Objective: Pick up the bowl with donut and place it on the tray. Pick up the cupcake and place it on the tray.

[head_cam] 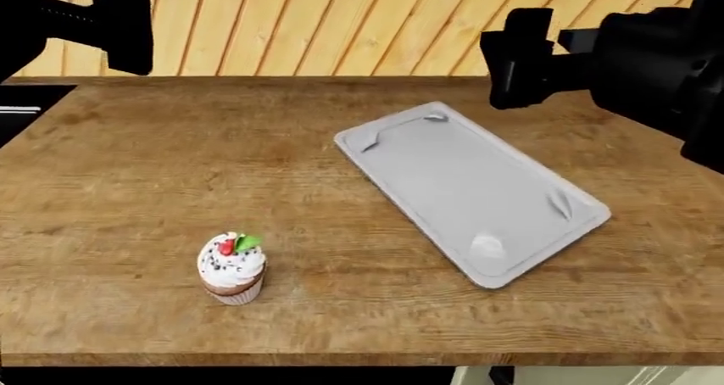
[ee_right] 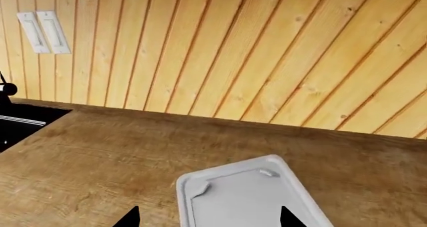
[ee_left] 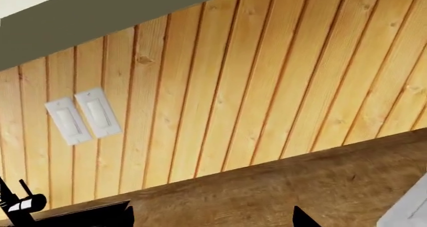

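Note:
The cupcake (head_cam: 232, 268), white-frosted with a red berry and green leaf, stands upright near the counter's front left. The light-grey tray (head_cam: 470, 190) lies empty and askew at centre right; its far end shows in the right wrist view (ee_right: 247, 199), and a pale corner in the left wrist view (ee_left: 408, 211). My left gripper (head_cam: 122, 25) is open and empty, high over the back left. My right gripper (head_cam: 515, 56) is open and empty above the tray's far end. Both show wide-apart fingertips in their wrist views, the left (ee_left: 213, 222) and the right (ee_right: 208, 222). The bowl and donut are out of view.
A wooden plank wall (head_cam: 339, 20) backs the brown counter (head_cam: 136, 173). Two white switch plates (ee_left: 83, 114) sit on the wall, also in the right wrist view (ee_right: 43, 32). A black inset (head_cam: 17, 114) lies at the counter's far left. The counter's front edge (head_cam: 339, 364) is close.

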`<state>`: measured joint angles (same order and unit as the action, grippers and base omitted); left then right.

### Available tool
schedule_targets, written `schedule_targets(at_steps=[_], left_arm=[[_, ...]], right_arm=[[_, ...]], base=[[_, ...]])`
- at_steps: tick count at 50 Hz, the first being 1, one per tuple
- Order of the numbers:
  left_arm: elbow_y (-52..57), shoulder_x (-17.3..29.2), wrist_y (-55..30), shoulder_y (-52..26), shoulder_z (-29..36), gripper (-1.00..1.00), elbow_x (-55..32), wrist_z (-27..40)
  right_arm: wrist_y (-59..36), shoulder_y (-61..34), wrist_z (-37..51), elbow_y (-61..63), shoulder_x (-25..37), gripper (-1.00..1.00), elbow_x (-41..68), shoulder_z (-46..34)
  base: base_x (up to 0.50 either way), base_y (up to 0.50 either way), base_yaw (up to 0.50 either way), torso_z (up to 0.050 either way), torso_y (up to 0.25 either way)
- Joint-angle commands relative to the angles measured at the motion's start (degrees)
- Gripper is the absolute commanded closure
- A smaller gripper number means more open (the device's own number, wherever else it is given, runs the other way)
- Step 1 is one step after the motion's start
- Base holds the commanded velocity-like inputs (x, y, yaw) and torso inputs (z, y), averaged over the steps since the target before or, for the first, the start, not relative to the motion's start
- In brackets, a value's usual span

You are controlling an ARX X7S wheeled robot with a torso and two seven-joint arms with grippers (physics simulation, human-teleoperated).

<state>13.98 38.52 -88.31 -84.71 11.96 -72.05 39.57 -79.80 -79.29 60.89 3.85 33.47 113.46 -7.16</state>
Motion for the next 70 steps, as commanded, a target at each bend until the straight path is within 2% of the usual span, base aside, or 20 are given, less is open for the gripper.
schedule_targets(at_steps=[1, 10, 18, 24, 30, 36, 48, 53, 59, 70], left_arm=[[0.4, 2.6, 0.1, 0.1, 1.6, -1.0, -5.2, 3.2], [-0.2, 3.3, 1.0, -0.8, 2.7, -1.0, -7.7, 5.0], [-0.8, 4.1, 1.1, -2.1, 3.4, -1.0, -10.2, 6.6], [-1.9, 5.4, 0.1, -5.6, 3.3, -1.0, -14.8, 10.8], [-4.5, 6.8, -0.1, -10.7, 5.9, -1.0, -17.9, 14.5], [-4.6, 7.0, 1.5, -10.8, 8.1, -1.0, -16.5, 13.5], [-4.1, 7.8, 3.2, -9.9, 10.1, -1.0, -16.0, 11.9], [-3.8, 8.3, 3.8, -9.5, 10.5, -1.0, -16.4, 11.7], [-3.6, 9.3, 3.8, -9.2, 10.9, -1.0, -17.4, 12.4], [-3.7, 9.1, 4.5, -10.0, 12.1, -1.0, -17.9, 12.6]], right_arm=[[-0.3, -2.0, 0.6, -1.4, 0.0, -1.0, 1.7, -2.8], [-0.4, -5.2, 3.5, -1.2, 1.0, -1.0, 4.5, -6.4], [0.5, -9.9, 7.7, -3.0, 0.7, -1.0, 11.7, -12.9], [3.4, -14.1, 10.4, -4.2, -0.6, -1.0, 23.3, -19.8], [9.4, -17.1, 15.5, -2.8, 0.0, -1.0, 35.2, -27.5], [14.4, -20.2, 19.0, 3.9, -0.1, -1.0, 44.9, -33.3], [27.1, -24.2, 19.2, 12.7, -4.2, -1.0, 54.9, -35.1], [30.1, -23.5, 18.1, 15.9, -6.3, -1.0, 55.3, -35.8], [28.2, -21.7, 16.6, 16.0, -7.6, -1.0, 51.5, -36.1], [32.9, -20.0, 17.0, 21.0, -11.9, -1.0, 45.3, -37.1]], base=[[0.5, 0.0, 0.0, 0.0, 0.0], [0.5, 0.0, 0.0, 0.0, 0.001], [0.01, 0.0, 0.0, 0.0, 0.001], [0.0, 0.0, 0.0, 0.0, 0.0], [0.0, 0.0, 0.0, 0.0, 0.0], [0.0, 0.0, 0.0, 0.0, 0.0], [0.0, 0.0, 0.0, 0.0, 0.0], [0.0, 0.0, 0.0, 0.0, 0.0], [0.0, 0.0, 0.0, 0.0, 0.0], [0.0, 0.0, 0.0, 0.0, 0.0]])
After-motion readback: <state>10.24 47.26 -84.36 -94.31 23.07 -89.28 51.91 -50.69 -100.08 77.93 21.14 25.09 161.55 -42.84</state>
